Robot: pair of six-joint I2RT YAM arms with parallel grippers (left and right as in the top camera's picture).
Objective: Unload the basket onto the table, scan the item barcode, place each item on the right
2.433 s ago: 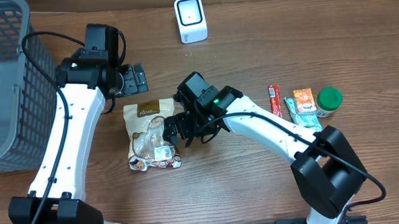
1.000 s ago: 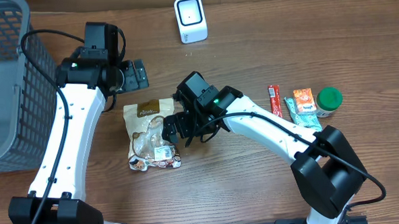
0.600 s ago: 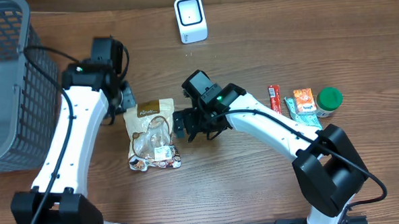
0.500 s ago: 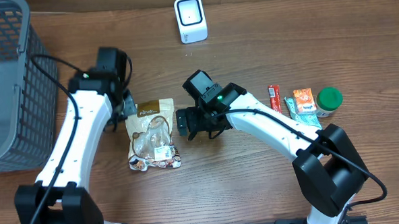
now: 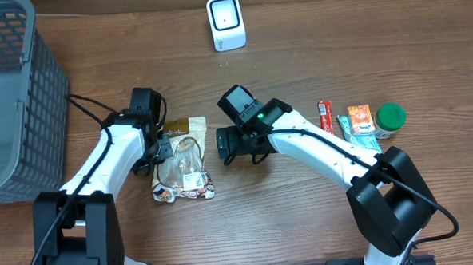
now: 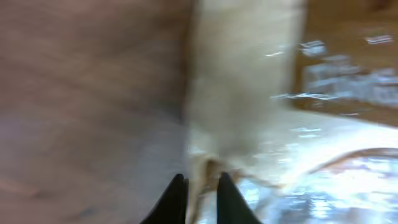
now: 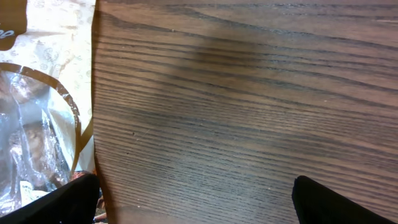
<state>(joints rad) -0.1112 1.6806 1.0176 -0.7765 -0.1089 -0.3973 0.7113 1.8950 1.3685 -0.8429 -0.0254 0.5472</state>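
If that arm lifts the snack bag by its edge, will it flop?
Probably: the snack bag looks like thin, crinkly, glossy film, so it should sag from the left gripper and may slip. It seems light, lying flat.

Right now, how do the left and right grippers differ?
The left gripper is shut, pinching the edge of the snack bag; the right gripper is wide open and holds nothing. The left gripper is on the bag itself; the right gripper hovers mostly over bare table beside the bag's other edge. Both flank the same bag.
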